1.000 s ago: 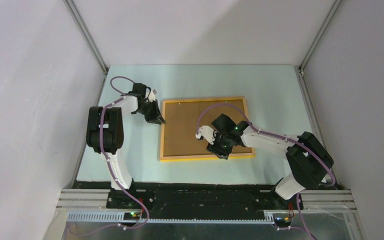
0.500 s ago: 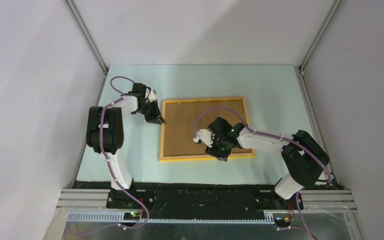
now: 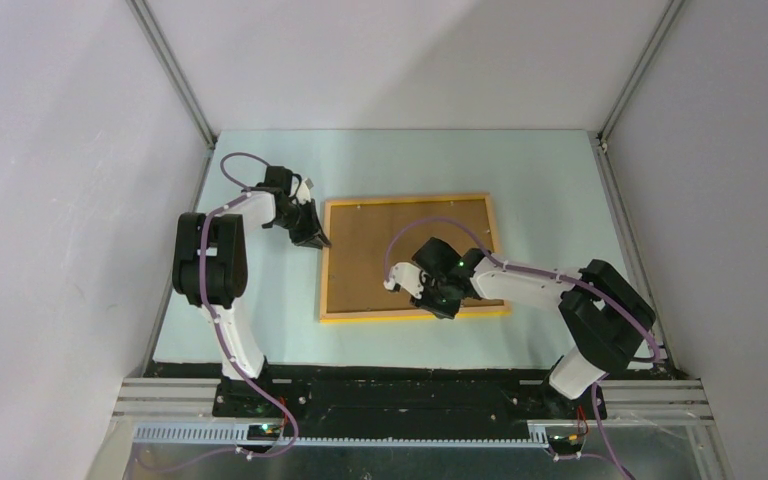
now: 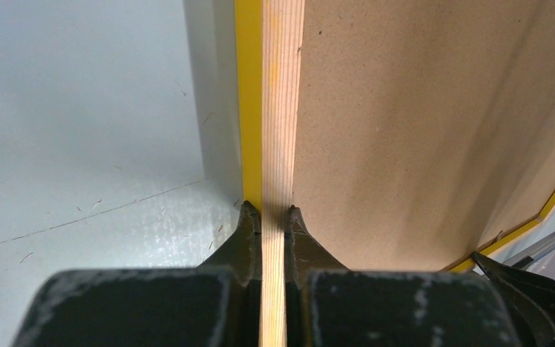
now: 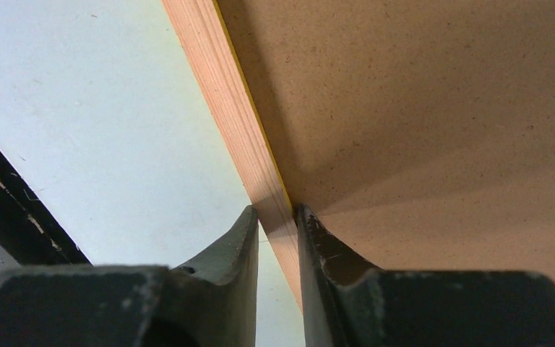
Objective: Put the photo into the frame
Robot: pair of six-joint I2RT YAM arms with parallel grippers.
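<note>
The overhead view is bright and evenly lit from above, with diffuse white light, faint shadows on the pale tabletop (image 3: 560, 170) and no glare. In the left wrist view the frame (image 4: 274, 108) throws a soft grey shadow leftward, and a mild sheen lies beside the left hand (image 4: 271, 211). Near the right hand (image 5: 277, 211) shade darkens the backing board (image 5: 441, 108) — both hands' close bodies look slightly soft.

No writing, label, brand mark or number is legible on the frame (image 4: 274, 108), the brown backing board (image 4: 405, 108) or the tabletop (image 4: 79, 108).
</note>
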